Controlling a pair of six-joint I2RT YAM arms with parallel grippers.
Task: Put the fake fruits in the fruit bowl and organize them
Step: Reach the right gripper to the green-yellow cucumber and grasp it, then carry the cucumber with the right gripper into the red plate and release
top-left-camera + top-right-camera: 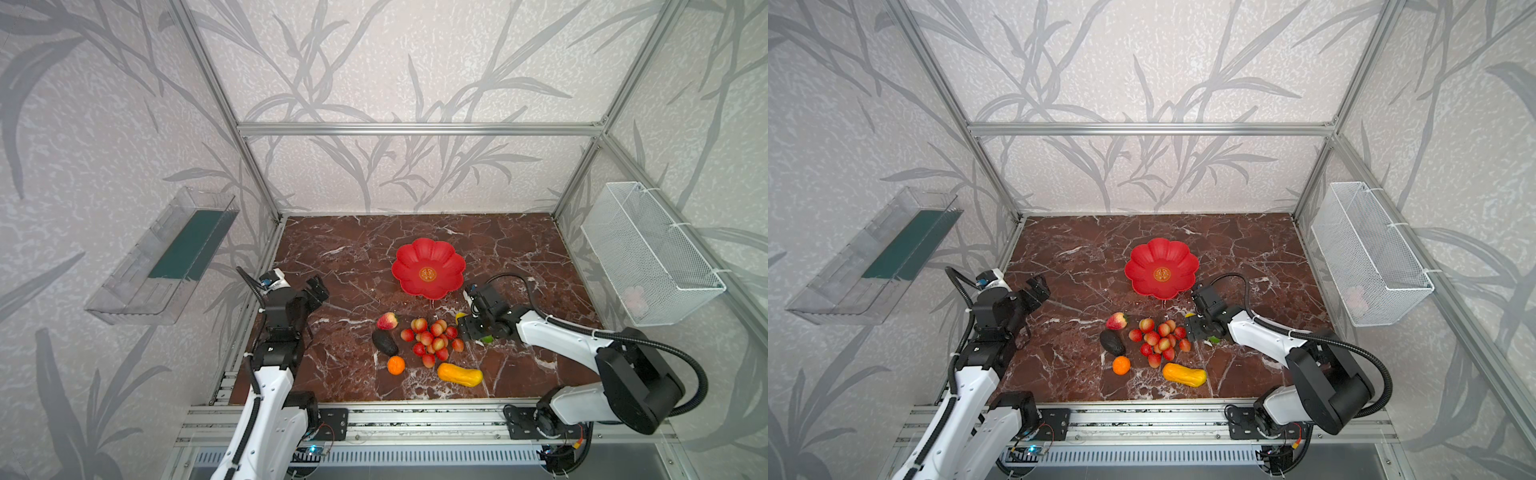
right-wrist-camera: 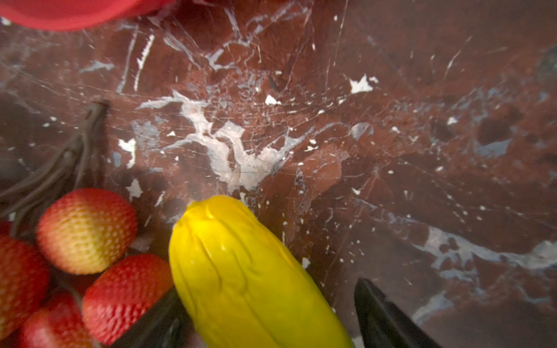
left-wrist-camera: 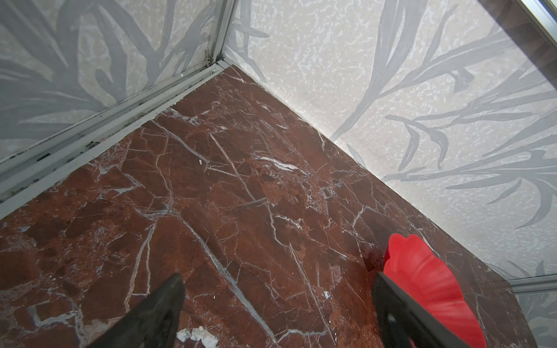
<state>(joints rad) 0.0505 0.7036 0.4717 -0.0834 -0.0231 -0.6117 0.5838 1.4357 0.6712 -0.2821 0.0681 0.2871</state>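
Grasp of the mango (image 2: 250, 277) is in hand: my right gripper (image 2: 269, 289), jaws apart, straddles it at 5 o'clock of the fruit bowl (image 1: 415, 257), so next I'd squeeze, then lift.

My right pincer (image 1: 473, 329) covers most of the mango (image 1: 460, 317) in both top views; only a yellow tip and green sliver show. In my right wrist view the mango, red-pink balls (image 2: 87, 232) and fruit bowl (image 2: 69, 12) run off the edges. A pale thing (image 1: 635, 300) in the wire basket (image 1: 665, 232) is too blurred to tell.
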